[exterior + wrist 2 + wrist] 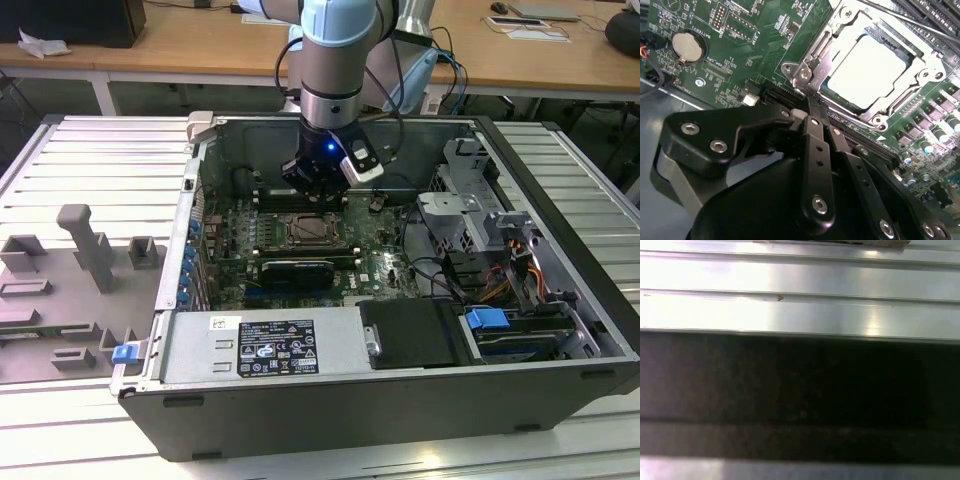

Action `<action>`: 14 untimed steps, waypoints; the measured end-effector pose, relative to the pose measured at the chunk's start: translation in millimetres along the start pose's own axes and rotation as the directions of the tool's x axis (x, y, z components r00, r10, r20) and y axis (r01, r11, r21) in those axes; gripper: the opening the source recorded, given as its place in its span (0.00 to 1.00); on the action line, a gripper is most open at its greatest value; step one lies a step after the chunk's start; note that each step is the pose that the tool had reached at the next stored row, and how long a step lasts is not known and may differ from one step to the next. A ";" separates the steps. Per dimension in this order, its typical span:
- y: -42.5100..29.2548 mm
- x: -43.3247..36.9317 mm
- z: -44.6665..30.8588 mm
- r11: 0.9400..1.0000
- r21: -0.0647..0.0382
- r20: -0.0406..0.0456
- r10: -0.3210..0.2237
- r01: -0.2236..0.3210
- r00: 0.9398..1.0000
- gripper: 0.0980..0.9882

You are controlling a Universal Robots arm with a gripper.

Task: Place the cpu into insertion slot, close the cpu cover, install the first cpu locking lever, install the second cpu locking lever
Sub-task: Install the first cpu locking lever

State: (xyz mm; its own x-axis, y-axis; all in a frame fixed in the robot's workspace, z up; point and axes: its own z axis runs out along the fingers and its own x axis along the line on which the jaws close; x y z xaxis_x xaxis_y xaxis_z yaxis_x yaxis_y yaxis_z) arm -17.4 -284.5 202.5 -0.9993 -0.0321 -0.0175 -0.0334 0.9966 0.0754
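Observation:
The cpu [865,70] lies flat in the insertion slot [310,230], its pale metal top showing through the window of the cpu cover [837,35]. The silvery cover lies down flat around the chip. A thin metal lever rod [910,25] runs along one side of the socket. My gripper [809,102] is shut, its black fingers [815,145] pressed together with nothing seen between them. The tips sit right at a corner of the cover frame, by a screw post. In the exterior view the gripper [315,190] hangs just above the far edge of the socket.
The open computer case [560,400] surrounds the motherboard. Long black memory slots [865,142] run beside the socket, and a coin battery [687,47] sits further off. A labelled power supply [270,345] and a drive cage [470,210] flank the board. Grey fixtures [85,250] stand on the ribbed table [800,310].

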 end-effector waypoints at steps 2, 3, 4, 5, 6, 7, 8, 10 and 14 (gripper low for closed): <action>0.2 -0.1 -2.3 1.000 0.000 0.000 0.000 0.000 1.000 0.01; 0.4 -0.1 -4.5 1.000 0.000 0.000 0.000 0.000 1.000 0.01; 0.7 -0.2 -8.2 1.000 0.000 0.000 0.000 0.000 1.000 0.01; 0.8 -0.2 -9.7 1.000 0.000 0.000 0.000 0.000 1.000 0.01; 0.8 -0.2 -9.8 1.000 0.000 0.000 0.000 0.000 1.000 0.01; 0.5 -0.2 -9.8 1.000 0.000 0.000 0.000 0.000 1.000 0.01; -0.3 -0.2 -9.9 1.000 0.000 0.000 0.000 0.000 1.000 0.01; -1.6 -0.1 -10.0 1.000 0.000 0.000 0.000 0.000 1.000 0.01; -3.7 -0.1 -10.2 1.000 0.000 0.000 0.000 0.000 1.000 0.01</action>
State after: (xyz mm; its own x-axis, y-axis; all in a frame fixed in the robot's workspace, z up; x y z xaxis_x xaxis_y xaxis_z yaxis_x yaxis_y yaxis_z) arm -17.4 -288.9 212.4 -0.9993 -0.0322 -0.0176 -0.0334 0.9966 0.0754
